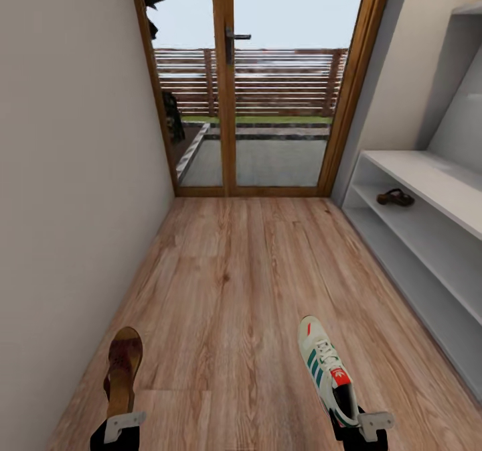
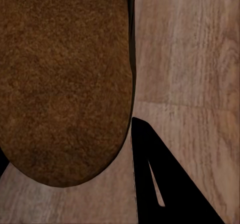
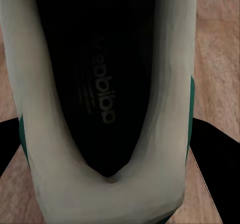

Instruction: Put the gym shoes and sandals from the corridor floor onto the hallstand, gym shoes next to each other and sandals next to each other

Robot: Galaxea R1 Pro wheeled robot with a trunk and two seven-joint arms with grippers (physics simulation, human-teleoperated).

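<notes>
While the head camera looks down a narrow corridor toward a glazed wooden door (image 1: 233,82), both arms are up front with a shoe each. On the left side, the left gripper (image 1: 122,423) has its fingers closed on the heel end of a brown sandal (image 1: 123,369), which sticks out ahead of it, upright so its straps and brown insole face the camera; in the left wrist view that grainy brown insole (image 2: 62,79) hangs close over the planks. Over on the right side, the right gripper (image 1: 365,423) is clamped on the heel of a white gym shoe (image 1: 327,370), green stripes and red tongue label showing, toe pointing toward the door; the right wrist view looks straight into its dark insole (image 3: 97,79) with the white collar around it. Both shoes are held above the corridor floor (image 1: 227,283), light wood-grain boards running to the door. Along the right wall stands the pale grey hallstand (image 1: 428,189), and a second sandal (image 1: 395,198) already lies on its middle shelf, near the door end. Outside, a slatted wooden fence (image 1: 281,79) shows through the glass.
</notes>
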